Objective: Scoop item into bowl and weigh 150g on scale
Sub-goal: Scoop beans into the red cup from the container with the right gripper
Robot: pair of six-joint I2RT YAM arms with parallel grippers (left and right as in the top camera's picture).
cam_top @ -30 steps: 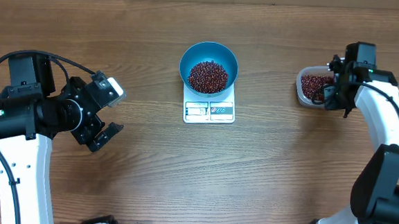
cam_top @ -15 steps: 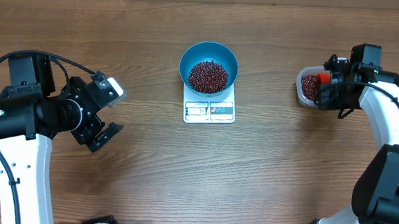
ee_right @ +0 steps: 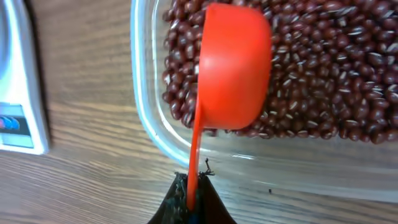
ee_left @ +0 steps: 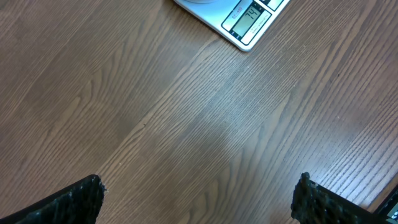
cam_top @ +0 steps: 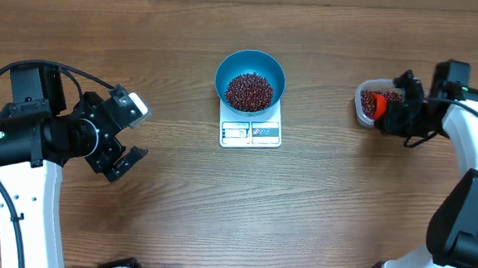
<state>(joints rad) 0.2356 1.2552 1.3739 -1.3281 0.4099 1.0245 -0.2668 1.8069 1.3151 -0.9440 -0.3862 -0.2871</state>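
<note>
The blue bowl [cam_top: 226,71] stands on the white scale [cam_top: 251,133] at mid-table, holding a heap of dark red beans [cam_top: 249,91]. At the right, a clear tub [cam_top: 361,108] holds more beans [ee_right: 323,74]. My right gripper [ee_right: 191,194] is shut on the thin handle of a red scoop [ee_right: 233,68]. The scoop's cup hangs over the tub's left part with its rounded back toward the camera, so its contents are hidden. My left gripper [cam_top: 137,134] is open over bare wood far left of the scale, its fingertips [ee_left: 81,199] wide apart.
A corner of the scale [ee_left: 245,22] with its display shows at the top of the left wrist view. The tub's clear rim [ee_right: 146,118] lies between my right gripper and the scoop cup. Part of the scale [ee_right: 18,93] sits left of the tub.
My right arm has turned its gripper, and the red scoop has come into sight over the tub. The left arm has not moved.
</note>
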